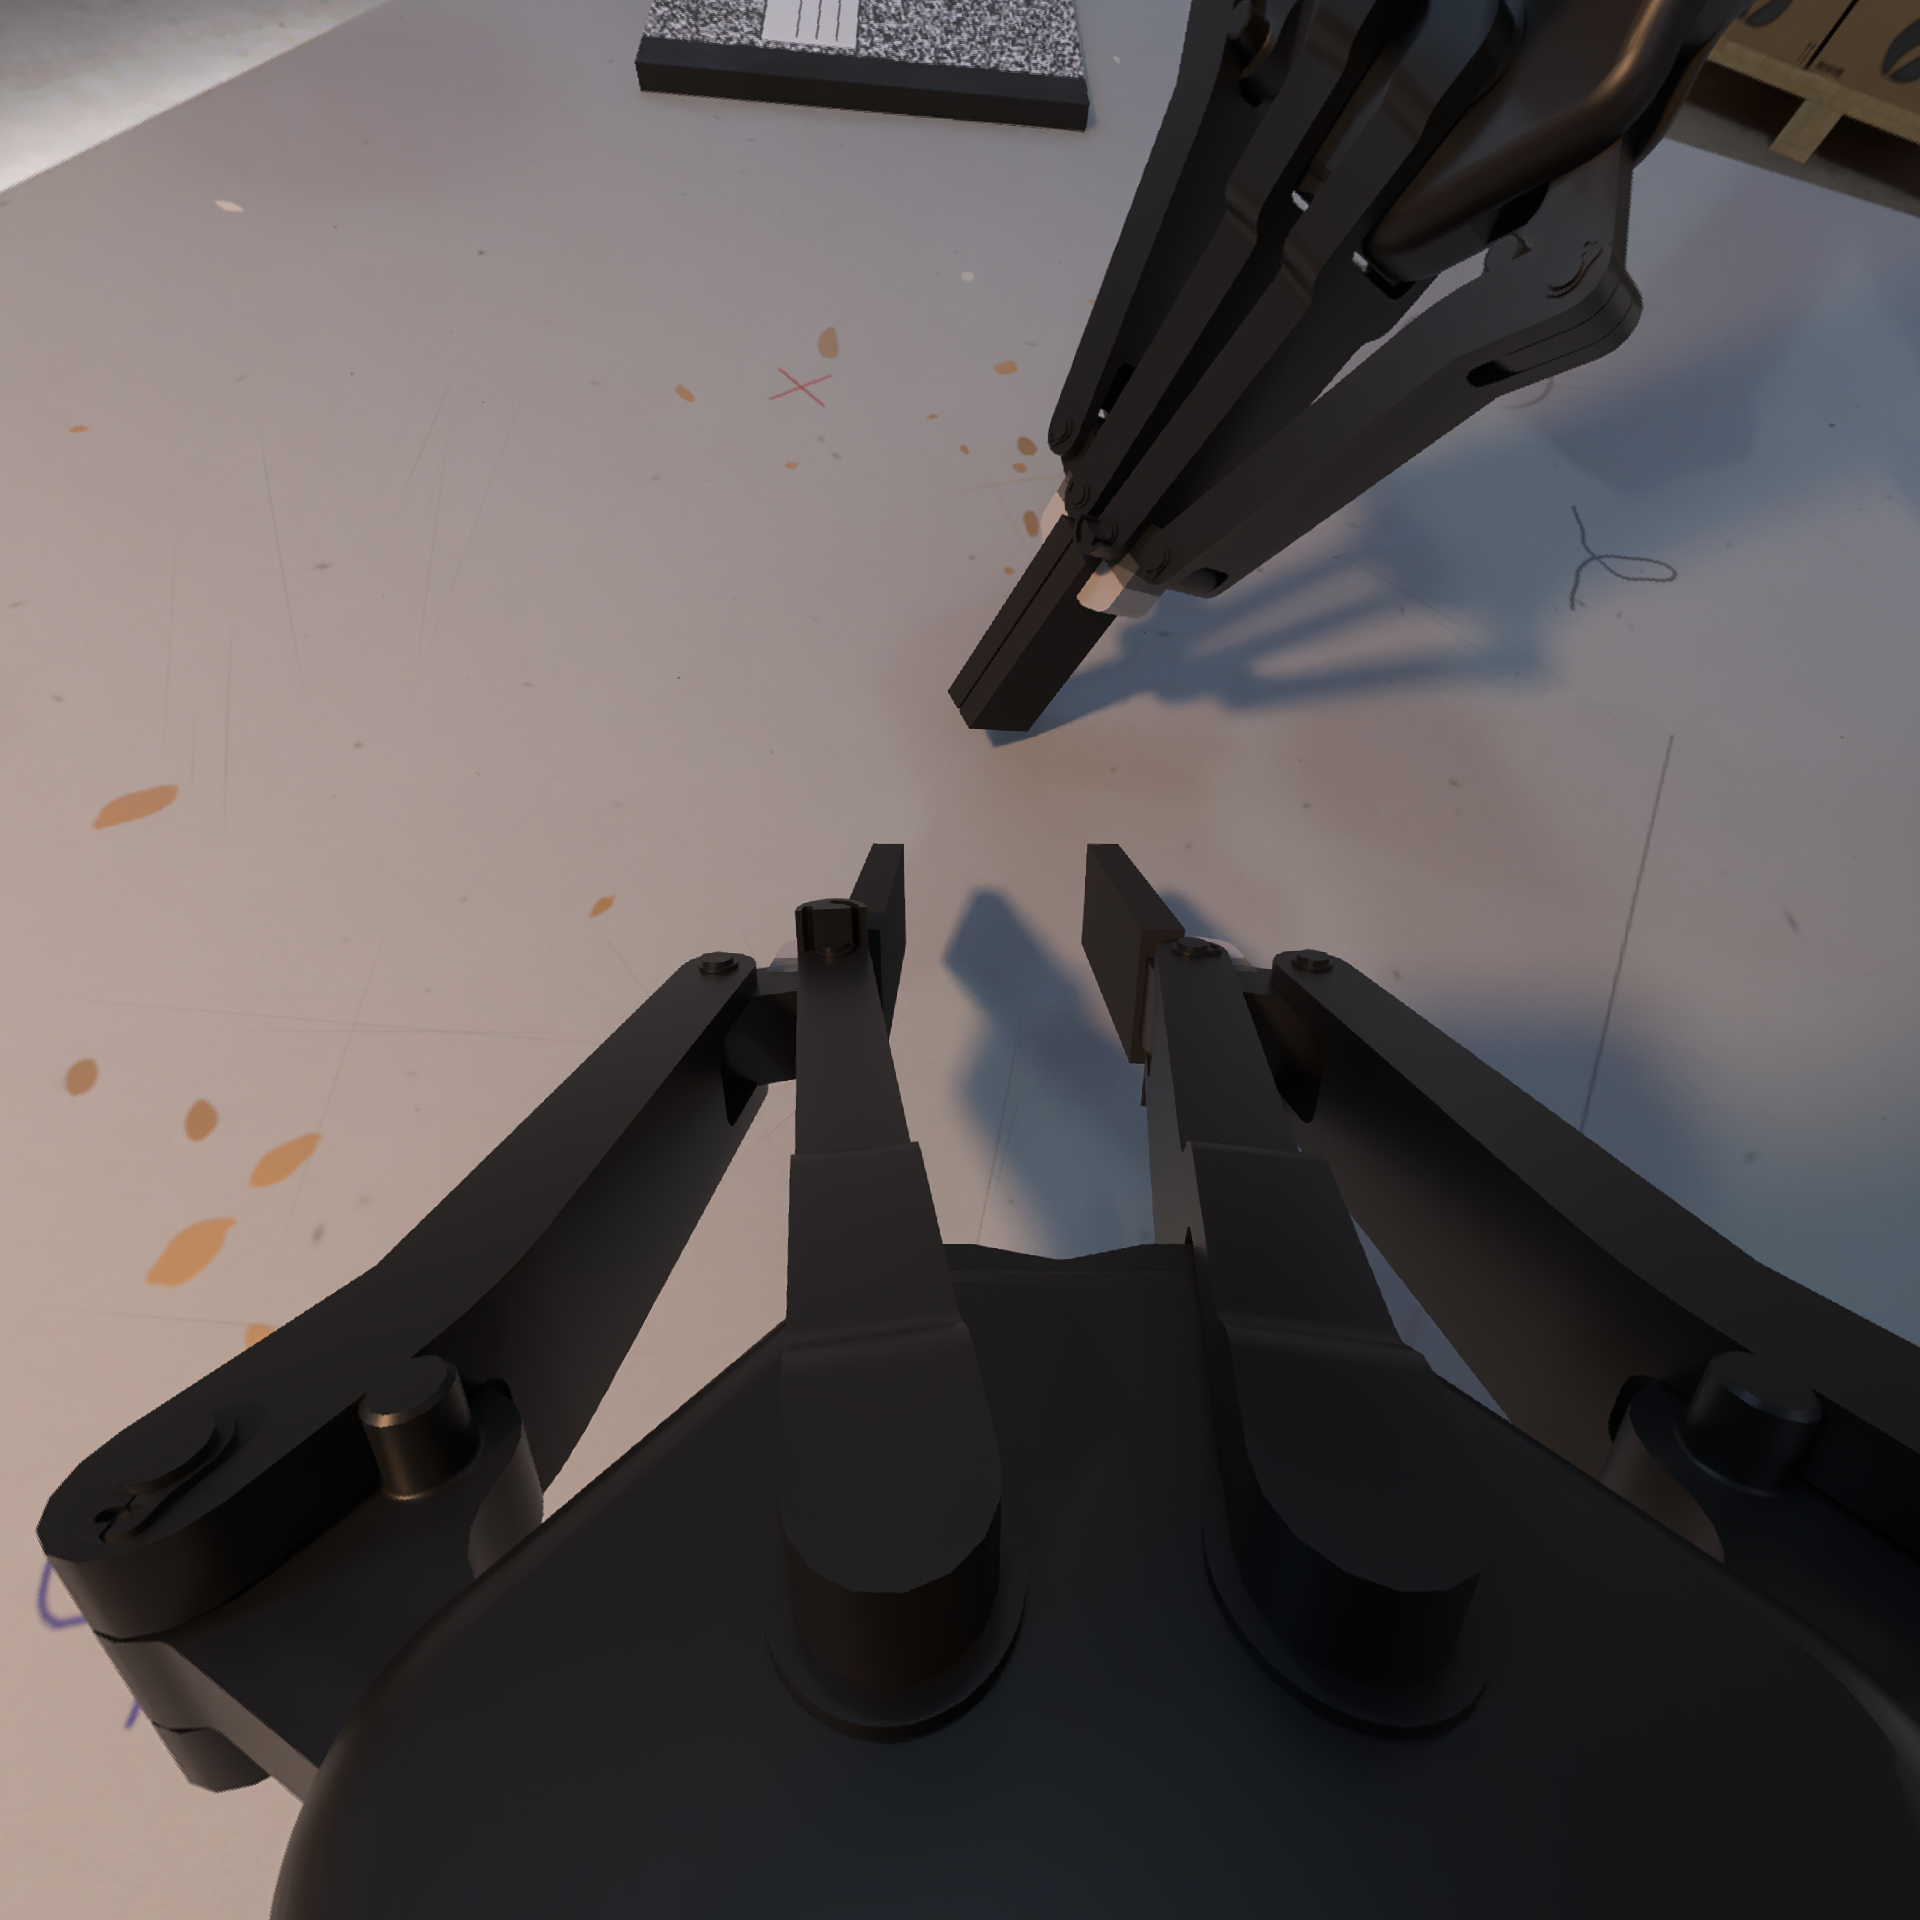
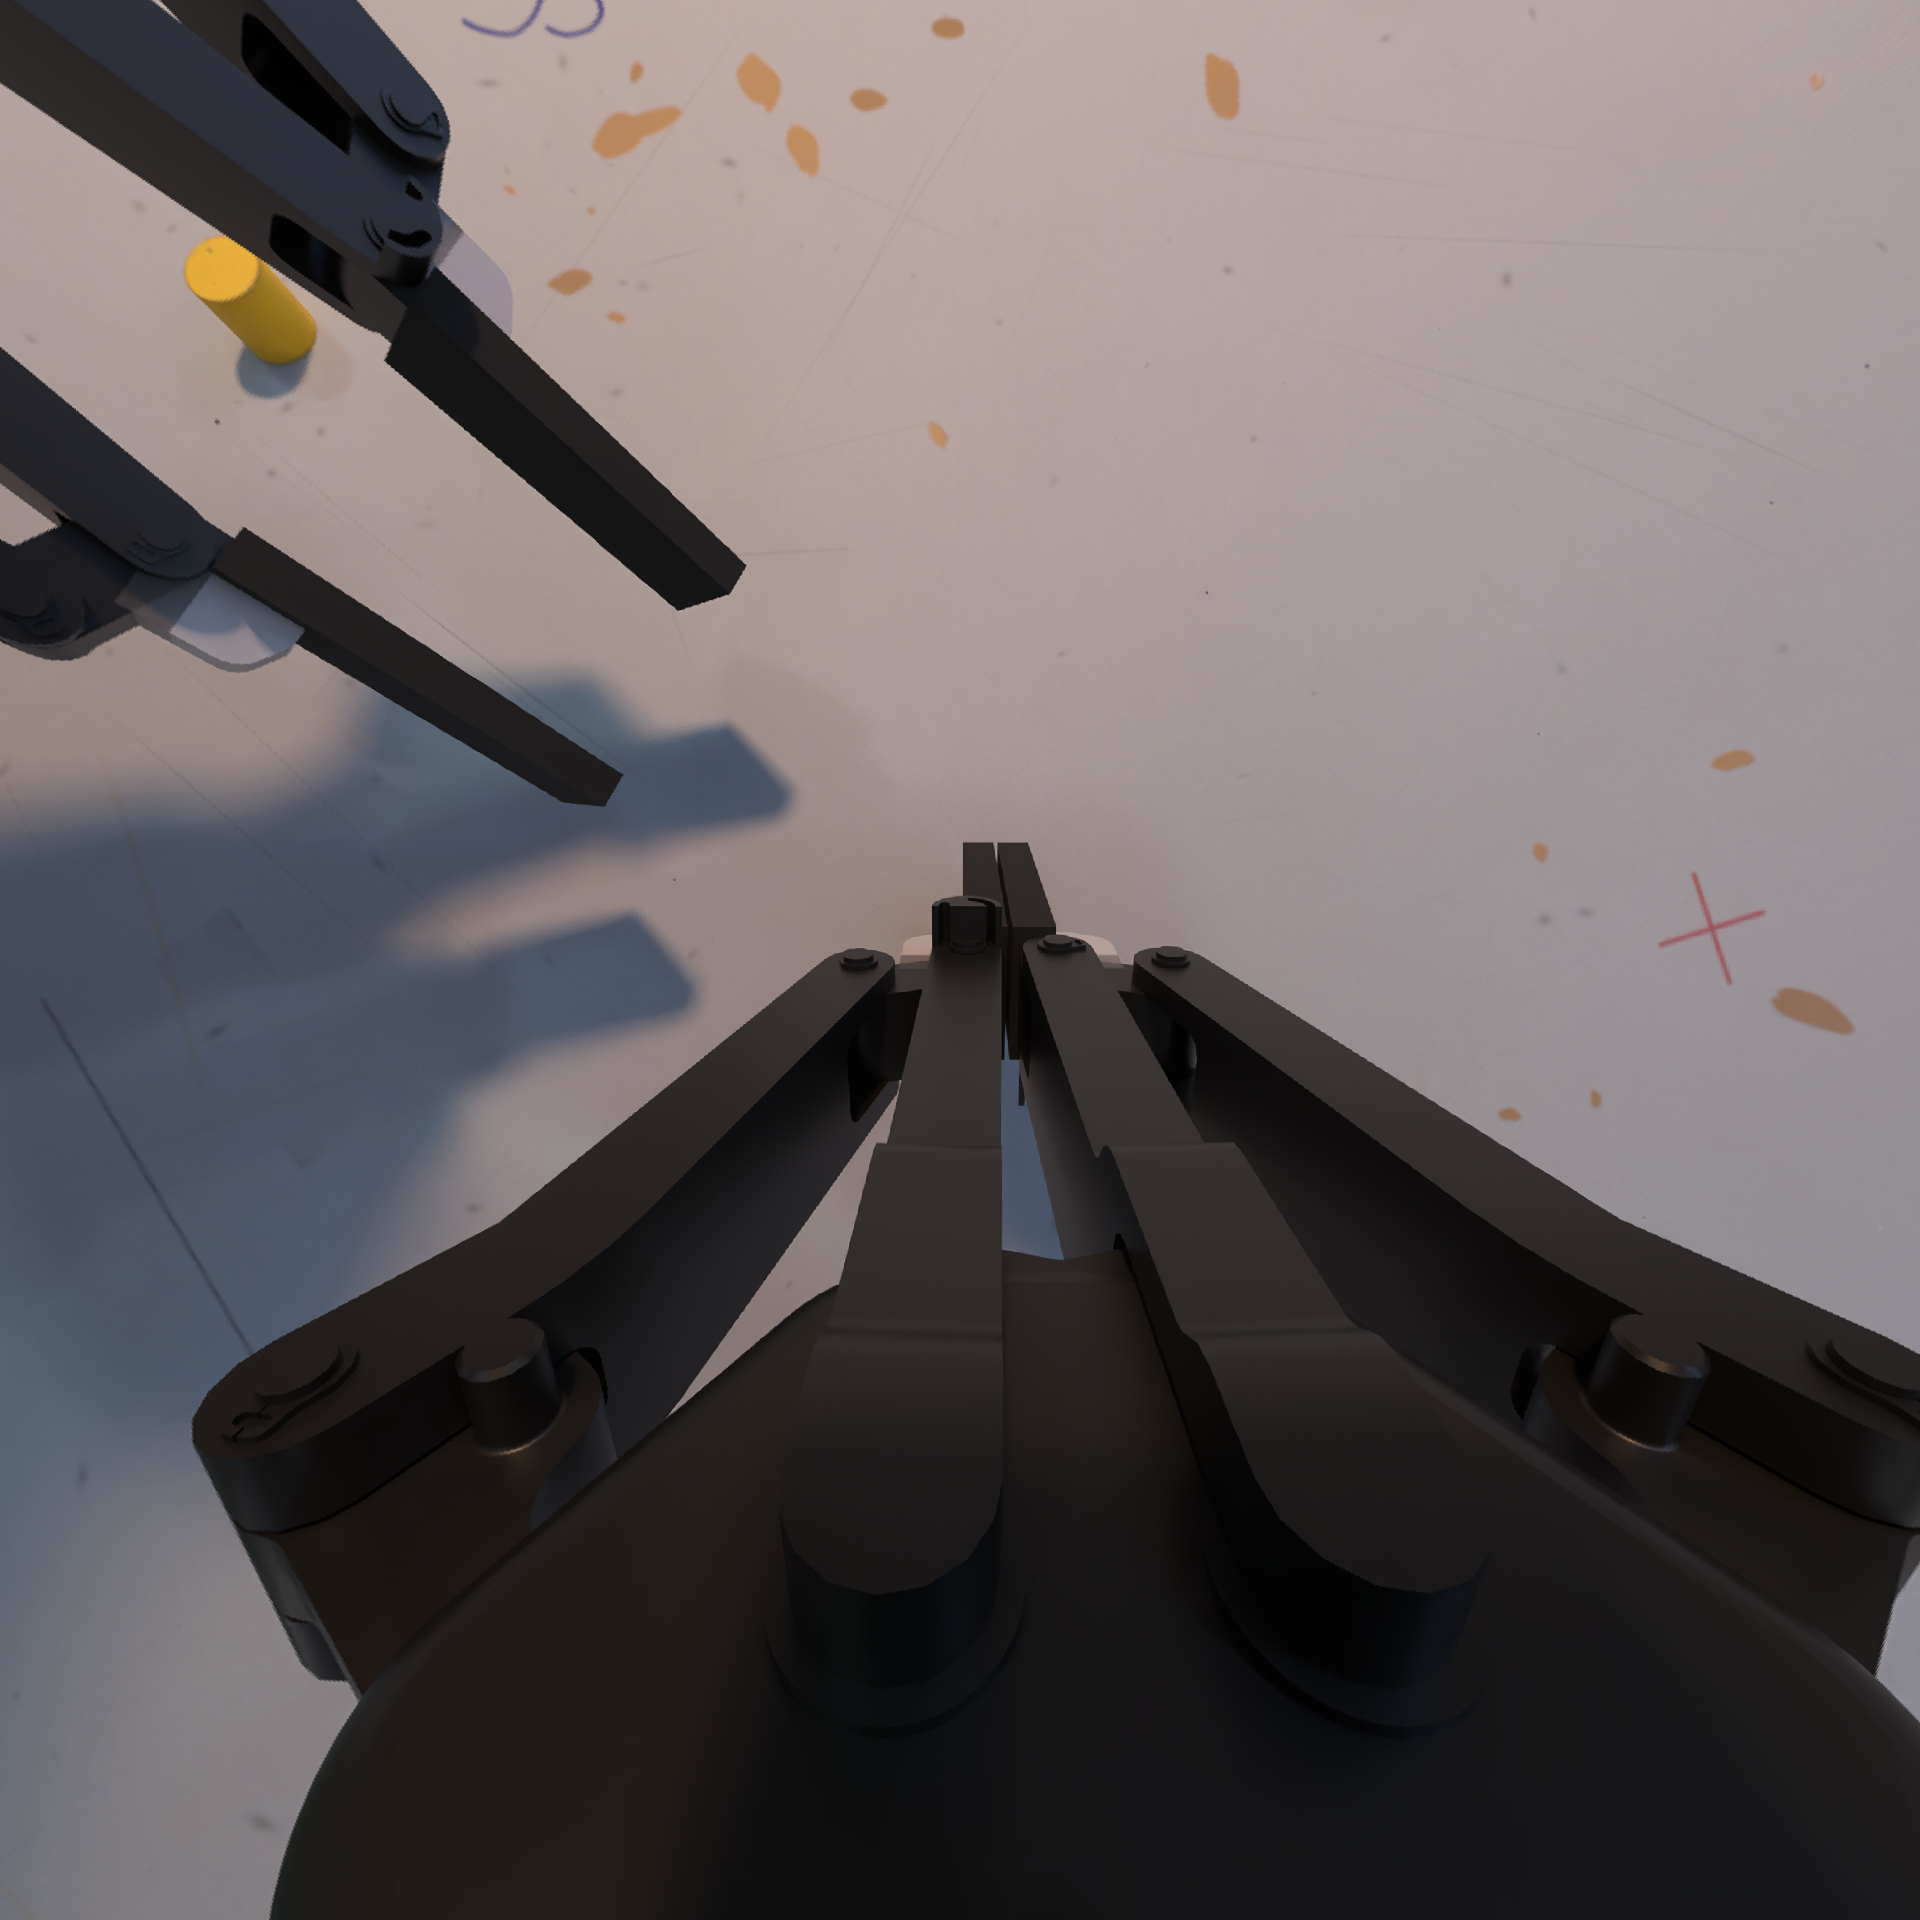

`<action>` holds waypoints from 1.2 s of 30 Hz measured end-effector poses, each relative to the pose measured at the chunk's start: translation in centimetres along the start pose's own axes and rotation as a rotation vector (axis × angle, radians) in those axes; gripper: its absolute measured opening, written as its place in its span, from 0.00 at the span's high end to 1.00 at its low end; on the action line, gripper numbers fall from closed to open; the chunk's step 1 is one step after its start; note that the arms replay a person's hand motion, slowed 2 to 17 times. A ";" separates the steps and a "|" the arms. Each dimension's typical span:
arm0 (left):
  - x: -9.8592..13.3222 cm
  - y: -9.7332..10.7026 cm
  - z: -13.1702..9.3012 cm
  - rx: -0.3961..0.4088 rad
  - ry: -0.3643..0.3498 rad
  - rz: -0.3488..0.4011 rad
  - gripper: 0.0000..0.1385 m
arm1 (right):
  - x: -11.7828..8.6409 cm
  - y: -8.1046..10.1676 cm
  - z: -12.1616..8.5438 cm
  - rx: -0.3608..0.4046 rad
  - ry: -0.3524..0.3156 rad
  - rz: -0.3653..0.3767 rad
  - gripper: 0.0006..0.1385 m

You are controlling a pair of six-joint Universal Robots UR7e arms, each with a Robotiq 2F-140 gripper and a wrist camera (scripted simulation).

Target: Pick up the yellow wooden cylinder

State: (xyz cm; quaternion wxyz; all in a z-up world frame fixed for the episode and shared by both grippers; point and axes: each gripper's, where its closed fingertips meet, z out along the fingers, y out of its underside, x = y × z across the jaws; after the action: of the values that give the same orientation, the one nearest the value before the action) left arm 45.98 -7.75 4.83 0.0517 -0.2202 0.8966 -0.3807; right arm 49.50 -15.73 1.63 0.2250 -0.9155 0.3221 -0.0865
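Observation:
The yellow wooden cylinder (image 2: 249, 301) stands upright on the pale table at the upper left of the right wrist view, behind the left gripper's fingers. It does not show in the left wrist view. My left gripper (image 1: 994, 873) is open and empty above the table; it also shows in the right wrist view (image 2: 673, 688), its tips apart from the cylinder. My right gripper (image 2: 995, 862) is shut with nothing between its fingers. It shows in the left wrist view (image 1: 1003, 707) at the upper right, tips close to the table.
A dark slab with a speckled grey top (image 1: 862, 52) lies at the far edge. A wooden pallet with cardboard boxes (image 1: 1829, 73) sits beyond the table at the top right. The table (image 1: 416, 623) bears orange flecks, a red cross (image 1: 800, 388) and pen scribbles.

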 end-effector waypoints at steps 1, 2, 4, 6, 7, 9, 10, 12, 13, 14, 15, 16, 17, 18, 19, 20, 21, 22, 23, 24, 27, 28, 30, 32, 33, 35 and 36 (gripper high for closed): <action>0.0 0.0 -0.1 0.002 -0.003 0.000 0.66 | 0.0 -0.1 -0.1 0.009 -0.002 0.004 1.00; -0.1 0.0 -0.1 0.004 -0.007 -0.001 0.66 | -0.1 -0.2 -0.2 0.021 -0.004 0.009 1.00; -0.2 0.1 -0.3 0.013 -0.016 -0.001 0.66 | -0.2 -0.5 -0.6 0.055 -0.005 0.017 1.00; -0.2 0.0 -0.6 0.027 -0.024 -0.001 0.66 | -0.2 -0.9 -1.3 0.093 -0.002 0.022 1.00; -0.2 0.0 -0.8 0.036 -0.028 -0.001 0.66 | -0.1 -1.0 -1.6 0.111 0.000 0.025 1.00; -0.3 -0.1 -1.2 0.053 -0.040 -0.003 0.66 | -0.1 -1.2 -2.4 0.147 0.000 0.028 1.00; -0.4 -0.1 -1.4 0.061 -0.047 -0.005 0.65 | -0.2 -1.3 -2.8 0.166 -0.001 0.028 1.00; -0.6 -0.1 -2.0 0.075 -0.066 -0.011 0.64 | -0.3 -1.5 -3.6 0.212 -0.006 0.022 1.00; -0.7 -0.1 -2.3 0.082 -0.076 -0.016 0.64 | -0.3 -1.6 -4.0 0.237 -0.006 0.018 1.00; -0.8 0.0 -2.7 0.090 -0.085 -0.021 0.63 | -0.2 -1.7 -4.5 0.263 -0.003 0.014 1.00; -0.9 0.0 -3.1 0.098 -0.093 -0.027 0.63 | -0.2 -1.7 -4.9 0.289 0.001 0.011 1.00; -1.0 0.0 -3.5 0.107 -0.101 -0.033 0.63 | -0.1 -1.7 -5.3 0.316 0.005 0.008 1.00; -1.0 0.0 -3.9 0.117 -0.109 -0.040 0.63 | -0.1 -1.7 -5.8 0.344 0.009 0.006 1.00; -1.1 0.1 -4.3 0.127 -0.116 -0.049 0.63 | -0.1 -1.6 -6.1 0.372 0.010 0.004 1.00; -1.3 0.2 -4.8 0.136 -0.124 -0.058 0.63 | -0.2 -1.6 -6.5 0.402 0.007 0.001 1.00; -1.4 0.3 -5.2 0.145 -0.132 -0.069 0.63 | -0.3 -1.5 -6.8 0.432 0.003 0.000 1.00; -1.5 0.6 -5.6 0.151 -0.140 -0.080 0.63 | -0.4 -1.4 -7.2 0.461 -0.002 0.000 1.00; -1.6 0.8 -6.1 0.155 -0.148 -0.091 0.63 | -0.5 -1.4 -7.4 0.490 -0.007 0.002 1.00; -1.8 1.1 -6.5 0.158 -0.157 -0.103 0.63 | -0.5 -1.2 -7.7 0.516 -0.011 0.005 0.99; -1.9 1.4 -6.9 0.159 -0.166 -0.114 0.63 | -0.6 -1.0 -7.9 0.538 -0.015 0.011 0.99; -2.3 2.7 -8.2 0.151 -0.197 -0.148 0.63 | -0.6 -0.4 -8.3 0.590 -0.026 0.037 0.95; -2.5 3.1 -8.5 0.145 -0.209 -0.160 0.63 | -0.7 -0.1 -8.3 0.601 -0.032 0.048 0.94; -2.8 4.2 -9.3 0.129 -0.235 -0.182 0.63 | -0.9 0.4 -8.3 0.618 -0.049 0.070 0.92; -3.1 5.2 -10.0 0.110 -0.262 -0.205 0.63 | -1.1 0.8 -8.3 0.631 -0.068 0.089 0.89; -3.2 5.8 -10.4 0.101 -0.275 -0.217 0.63 | -1.2 0.9 -8.3 0.638 -0.077 0.097 0.88; -3.4 6.8 -11.0 0.083 -0.301 -0.241 0.63 | -1.4 1.2 -8.4 0.652 -0.091 0.109 0.87; -3.5 7.2 -11.3 0.075 -0.313 -0.253 0.63 | -1.5 1.3 -8.4 0.659 -0.097 0.113 0.86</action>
State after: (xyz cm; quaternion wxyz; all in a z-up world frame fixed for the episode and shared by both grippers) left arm 43.63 5.67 7.43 0.1503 -0.3856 0.8279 -0.3785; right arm 45.03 -18.66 8.43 0.5283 -0.7773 0.3160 -0.1296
